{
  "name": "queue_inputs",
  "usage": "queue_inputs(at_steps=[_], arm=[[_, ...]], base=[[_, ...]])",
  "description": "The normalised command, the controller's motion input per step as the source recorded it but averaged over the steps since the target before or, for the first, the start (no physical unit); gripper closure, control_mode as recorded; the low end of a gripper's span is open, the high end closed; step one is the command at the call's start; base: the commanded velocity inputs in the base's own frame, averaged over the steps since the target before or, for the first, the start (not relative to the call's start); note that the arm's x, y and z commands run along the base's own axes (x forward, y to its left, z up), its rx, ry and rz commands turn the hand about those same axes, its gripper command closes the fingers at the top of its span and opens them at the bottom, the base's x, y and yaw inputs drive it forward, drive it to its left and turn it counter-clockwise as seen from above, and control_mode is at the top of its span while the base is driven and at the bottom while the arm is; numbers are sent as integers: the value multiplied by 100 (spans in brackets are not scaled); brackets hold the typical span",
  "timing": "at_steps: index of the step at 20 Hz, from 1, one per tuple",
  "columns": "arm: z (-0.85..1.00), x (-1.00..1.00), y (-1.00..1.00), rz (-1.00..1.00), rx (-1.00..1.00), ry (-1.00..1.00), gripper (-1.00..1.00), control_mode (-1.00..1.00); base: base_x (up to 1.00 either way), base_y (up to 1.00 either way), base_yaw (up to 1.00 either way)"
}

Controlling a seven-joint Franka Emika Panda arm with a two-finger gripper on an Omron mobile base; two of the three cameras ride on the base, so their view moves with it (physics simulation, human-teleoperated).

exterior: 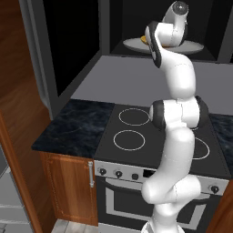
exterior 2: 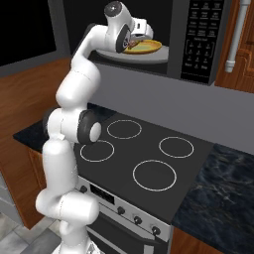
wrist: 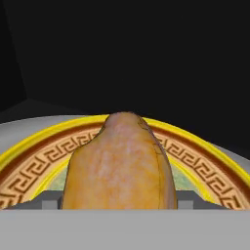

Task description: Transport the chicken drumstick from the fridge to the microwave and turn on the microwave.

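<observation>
The microwave (exterior 2: 201, 39) hangs above the stove with its door (exterior: 68, 45) swung open to the left. Inside it a flat yellow plate (exterior 2: 153, 47) rests on the grey turntable (exterior 2: 149, 57). My gripper (exterior 2: 141, 34) reaches into the cavity over the plate. In the hand view the yellow-orange chicken drumstick (wrist: 119, 166) stands between my fingertips (wrist: 51, 200), which press against both its sides just above the plate (wrist: 29, 141). An orange bit of the plate (exterior: 144, 40) also peeks out beside the hand. A grey part of the fridge (exterior: 7, 191) shows at the lower left edge.
A black stovetop (exterior 2: 149, 149) with several rings lies under the microwave, with oven knobs (exterior: 118, 173) along its front. Dark stone counters (exterior: 73, 125) flank it, over a wooden cabinet (exterior: 68, 191). The microwave keypad (exterior 2: 197, 34) is on the right of the cavity.
</observation>
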Motion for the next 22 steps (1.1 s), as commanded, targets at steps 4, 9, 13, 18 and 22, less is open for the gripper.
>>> queue_inputs(at_steps=[4, 9, 13, 18, 22], arm=[[0, 24, -1, 0, 0, 0, 100, -100], [0, 2, 0, 0, 0, 0, -100, -100], [0, 0, 0, 0, 0, 0, -100, -100], [0, 0, 0, 0, 0, 0, -100, -100], [0, 0, 0, 0, 0, 0, -100, -100]], base=[[0, 0, 0], [0, 0, 0], [0, 0, 0], [0, 0, 0], [0, 0, 0]])
